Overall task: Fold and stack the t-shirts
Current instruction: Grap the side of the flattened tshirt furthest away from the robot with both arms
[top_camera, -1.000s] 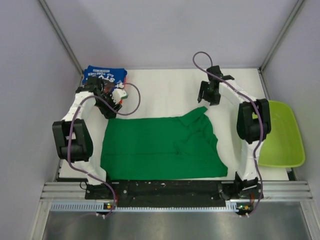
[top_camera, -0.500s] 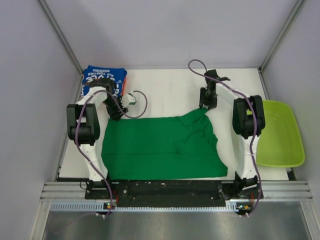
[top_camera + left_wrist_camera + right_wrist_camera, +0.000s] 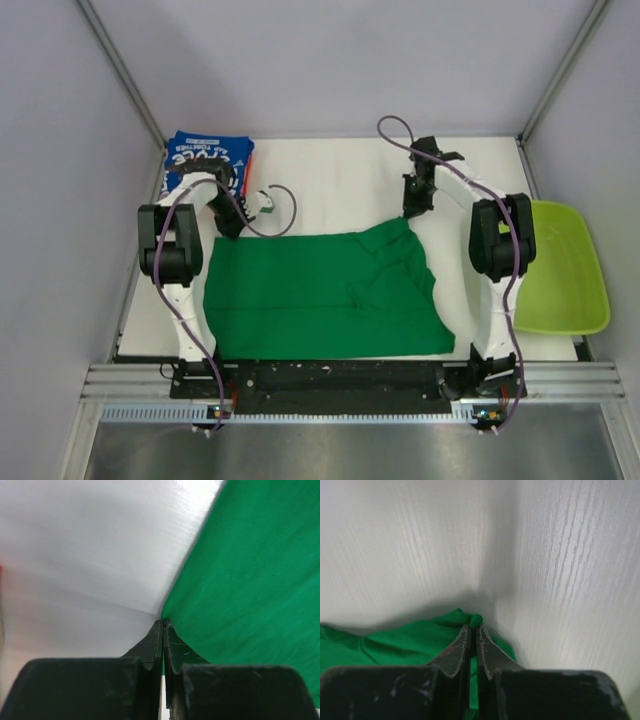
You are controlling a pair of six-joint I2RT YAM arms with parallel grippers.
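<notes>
A bright green t-shirt [image 3: 320, 295] lies spread on the white table, rumpled toward its right side. My left gripper [image 3: 228, 228] is down at the shirt's far left corner, and in the left wrist view its jaws are shut on the green edge [image 3: 172, 625]. My right gripper [image 3: 411, 212] is at the far right corner. There its jaws pinch a small fold of green cloth [image 3: 476, 620]. A folded blue t-shirt [image 3: 205, 160] with white lettering lies at the table's far left corner, with an orange edge showing beside it.
A lime-green plastic tub [image 3: 565, 270] sits on the table's right side. Grey walls enclose the table on three sides. A dark rail [image 3: 340, 375] runs along the near edge between the arm bases.
Both grippers came down onto the green shirt's far corners and shut on the cloth. The left arm came down beside the blue shirt; the right one moved slightly toward the shirt.
</notes>
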